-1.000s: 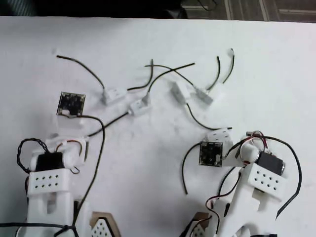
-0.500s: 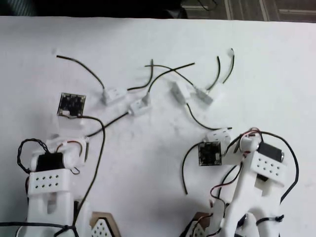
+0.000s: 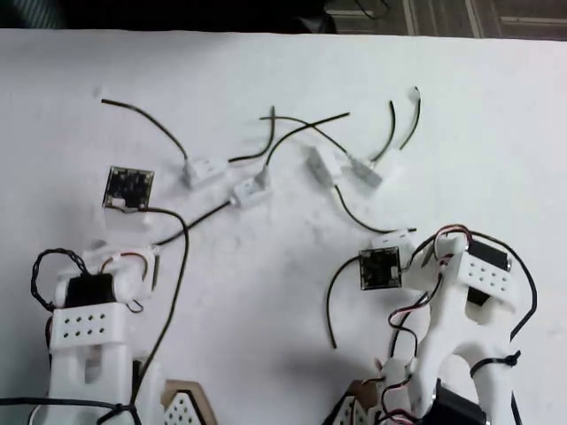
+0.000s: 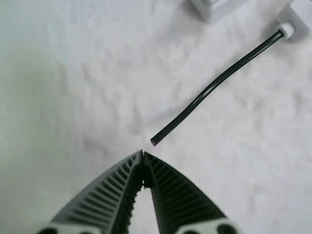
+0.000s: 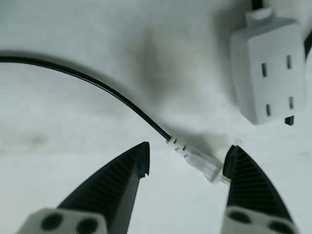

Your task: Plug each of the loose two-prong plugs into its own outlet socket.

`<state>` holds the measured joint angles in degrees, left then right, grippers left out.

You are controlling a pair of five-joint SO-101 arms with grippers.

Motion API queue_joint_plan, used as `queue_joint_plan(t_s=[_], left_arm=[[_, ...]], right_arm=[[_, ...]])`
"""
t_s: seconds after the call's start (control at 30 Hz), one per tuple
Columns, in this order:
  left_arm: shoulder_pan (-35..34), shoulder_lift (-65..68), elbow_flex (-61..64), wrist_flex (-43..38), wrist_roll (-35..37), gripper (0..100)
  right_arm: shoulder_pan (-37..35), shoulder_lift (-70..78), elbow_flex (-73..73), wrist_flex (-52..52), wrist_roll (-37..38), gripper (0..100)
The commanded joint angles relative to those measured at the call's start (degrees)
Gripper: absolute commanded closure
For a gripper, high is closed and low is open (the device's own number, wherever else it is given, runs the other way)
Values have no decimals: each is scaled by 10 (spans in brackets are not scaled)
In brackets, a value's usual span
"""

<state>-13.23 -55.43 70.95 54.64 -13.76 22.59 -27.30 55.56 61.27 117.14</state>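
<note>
White outlet socket [image 5: 267,68], clear plug [image 5: 201,162] on black cord [image 5: 97,84].

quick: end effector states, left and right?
Left end effector: closed, empty.
Right end effector: open, a plug lying between its fingers, not gripped.

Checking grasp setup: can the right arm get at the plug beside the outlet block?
Probably yes. The right end effector is open, with the plug lying between its fingers, nearer one of them; nothing covers it, and the outlet block sits apart.
</note>
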Motion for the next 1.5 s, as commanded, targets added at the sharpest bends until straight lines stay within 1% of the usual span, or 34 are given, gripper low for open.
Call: queue_joint_plan(t_s=[0.0,0.1,0.17,0.4,0.47,0.6,0.7,0.73,0.77,0.83,0.87,0.93,1.0,1.3,1.47], left_arm=[[-5,-10,-3,-15,1,973],[-5,-10,-2,-15,1,973],[-5,-10,-2,-15,1,973],[-5,-10,-2,-15,1,973],[-5,-10,-2,-15,1,973],[-5,-10,-2,-13,1,973],[-5,-10,-2,-12,1,973],[-5,-10,-2,-12,1,973],[-5,-10,-2,-12,1,973],[-5,-10,-2,-12,1,973],[-5,-10,-2,-12,1,973],[-5,-10,-2,-11,1,973],[-5,-10,-2,-11,1,973],[-5,-10,-2,-11,1,973],[-5,-10,-2,-11,1,973]], right_arm=[[12,-1,-22,29,9,752],[14,-2,-24,80,40,755],[15,-2,-24,102,47,755],[13,4,10,100,47,755],[7,4,37,73,47,755],[0,4,99,-31,44,755],[0,4,138,-87,43,759],[0,4,147,-100,42,779],[0,4,152,-105,40,818],[-6,2,154,-108,12,938],[-15,-1,154,-108,-14,993],[-21,-2,139,-106,-97,959],[-20,-1,119,-104,-197,985],[-52,-1,29,-108,-612,981],[-64,0,-40,-109,-828,981]])
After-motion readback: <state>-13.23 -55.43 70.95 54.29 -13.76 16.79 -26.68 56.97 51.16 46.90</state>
